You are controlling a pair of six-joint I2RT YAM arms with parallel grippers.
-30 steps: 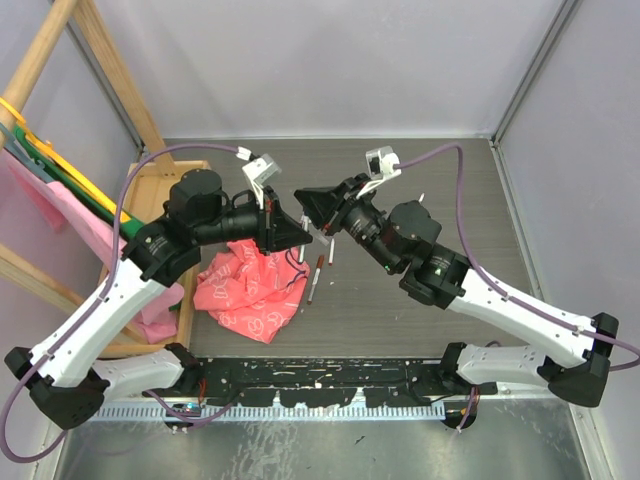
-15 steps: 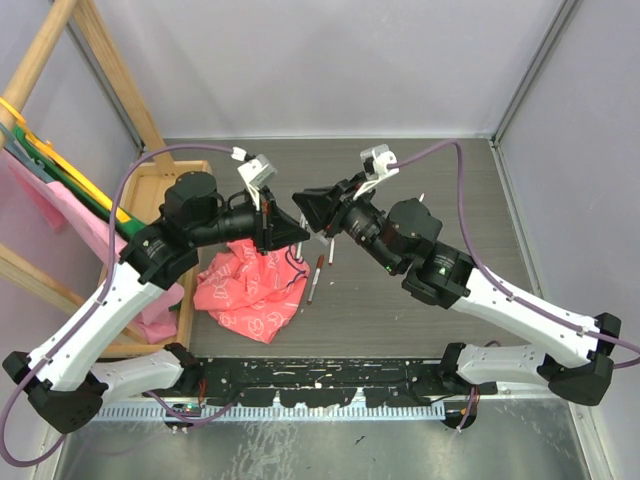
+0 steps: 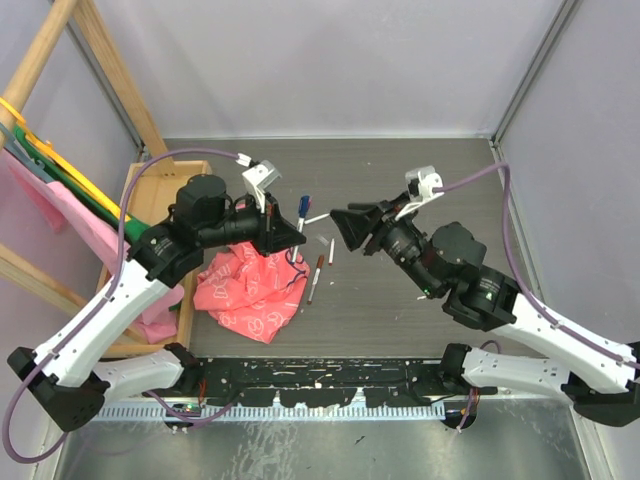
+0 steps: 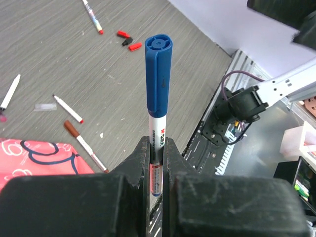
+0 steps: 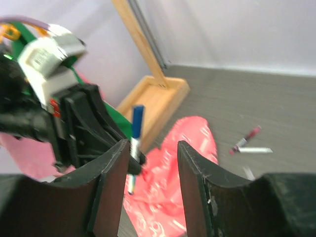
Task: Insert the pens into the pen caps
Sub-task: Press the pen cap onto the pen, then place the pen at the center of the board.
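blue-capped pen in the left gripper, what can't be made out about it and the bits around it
blue cap: how far it is pushed on, its wall hides the tip in every view.
loose caps: left wrist view, too small to tell their open ends.
loose pens: right wrist view, blurred.

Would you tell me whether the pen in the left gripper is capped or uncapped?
Capped: a blue cap sits over the upper end of the pen.
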